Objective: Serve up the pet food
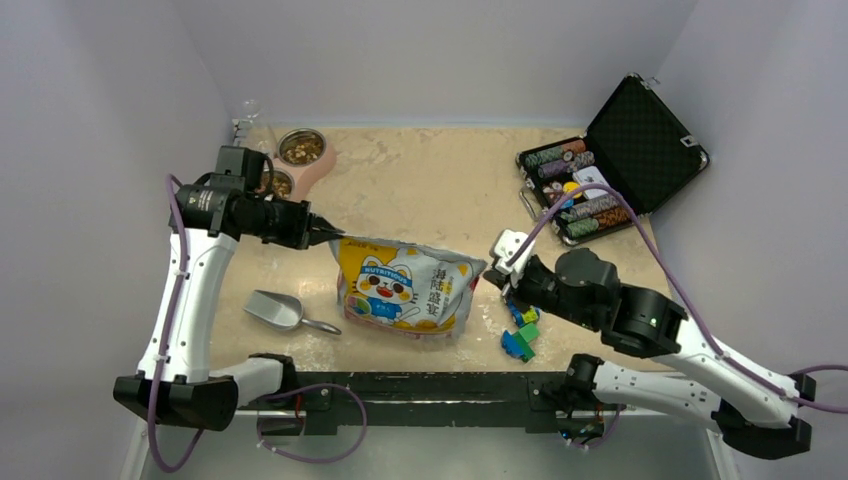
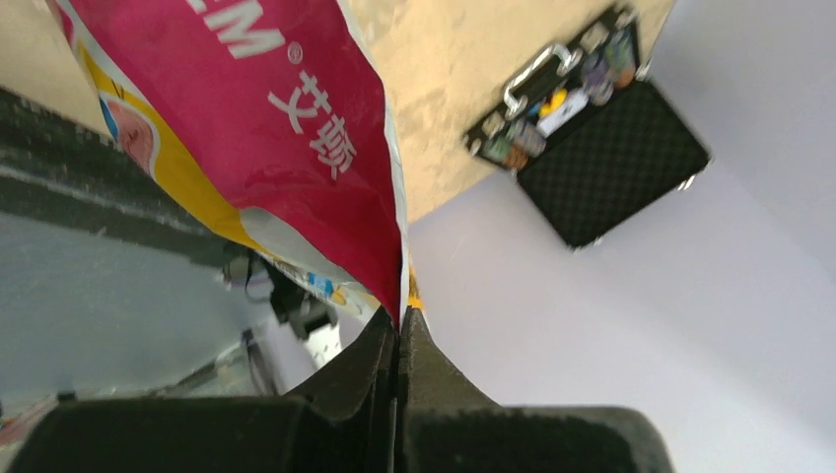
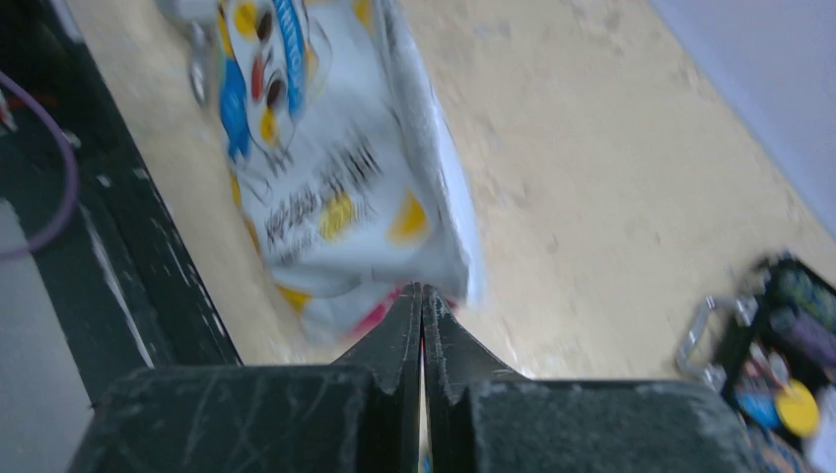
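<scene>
The pet food bag (image 1: 405, 285), white, yellow and red with a cartoon cat, lies across the middle of the table. My left gripper (image 1: 328, 233) is shut on its upper left corner; in the left wrist view the fingertips (image 2: 399, 315) pinch the red and white edge of the bag (image 2: 266, 128). My right gripper (image 1: 491, 274) is shut on nothing, just off the bag's right end. Brown kibble fills a metal bowl (image 1: 301, 148) at the back left. A second bowl (image 1: 278, 184) is partly hidden behind the left arm.
A grey scoop (image 1: 274, 309) lies left of the bag near the front. Coloured toy blocks (image 1: 521, 334) sit under the right arm. An open black case of poker chips (image 1: 600, 170) stands at the back right. White walls close in on three sides.
</scene>
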`<state>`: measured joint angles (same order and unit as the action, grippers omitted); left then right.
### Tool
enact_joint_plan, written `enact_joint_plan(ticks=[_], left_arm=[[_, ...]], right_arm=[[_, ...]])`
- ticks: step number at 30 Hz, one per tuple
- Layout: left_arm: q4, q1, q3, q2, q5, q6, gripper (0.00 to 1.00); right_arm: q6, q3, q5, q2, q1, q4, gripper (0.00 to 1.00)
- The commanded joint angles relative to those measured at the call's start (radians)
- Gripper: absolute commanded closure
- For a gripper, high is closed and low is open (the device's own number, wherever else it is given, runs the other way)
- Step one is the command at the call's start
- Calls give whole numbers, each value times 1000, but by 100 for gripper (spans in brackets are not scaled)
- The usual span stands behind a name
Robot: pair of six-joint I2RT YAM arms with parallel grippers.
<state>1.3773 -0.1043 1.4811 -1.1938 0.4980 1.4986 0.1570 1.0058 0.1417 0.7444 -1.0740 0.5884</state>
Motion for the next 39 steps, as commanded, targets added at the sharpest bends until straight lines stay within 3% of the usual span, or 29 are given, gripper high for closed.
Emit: enact_joint_plan(ticks=[1, 5, 7, 10, 11, 14, 21, 26, 28, 31, 36, 39], left_arm=[[-163, 100, 40, 34, -215, 1, 100], [-255, 91, -56, 98, -132, 25, 100], [-281, 86, -97, 130, -103, 45, 96], [-294, 83, -119, 153, -65, 42, 96], [-295, 83, -122, 160, -55, 41, 96], [-288, 78, -129, 178, -37, 36, 95], [-281, 73, -153, 218, 1, 28, 90], [-279, 73, -157, 230, 24, 20, 89], [-283, 70, -155, 230, 32, 17, 81], [-296, 38, -143, 228, 19, 17, 67], [-353, -126, -137, 200, -46, 68, 43], [-362, -179, -135, 158, -51, 82, 37]], right_arm=[[5, 42, 97, -40, 34, 363, 100], [27, 207, -18, 52, 34, 391, 99], [34, 261, -36, 100, 34, 375, 81], [39, 298, -43, 135, 35, 279, 42], [51, 310, -54, 152, 37, 244, 34], [63, 407, -103, 261, 66, 183, 25], [135, 529, -136, 481, 90, 91, 22], [137, 524, -262, 512, 104, 106, 28], [140, 498, -319, 495, 109, 107, 28], [129, 462, -287, 497, 117, 89, 28], [137, 453, -285, 502, 121, 87, 33], [142, 447, -299, 507, 121, 91, 34]])
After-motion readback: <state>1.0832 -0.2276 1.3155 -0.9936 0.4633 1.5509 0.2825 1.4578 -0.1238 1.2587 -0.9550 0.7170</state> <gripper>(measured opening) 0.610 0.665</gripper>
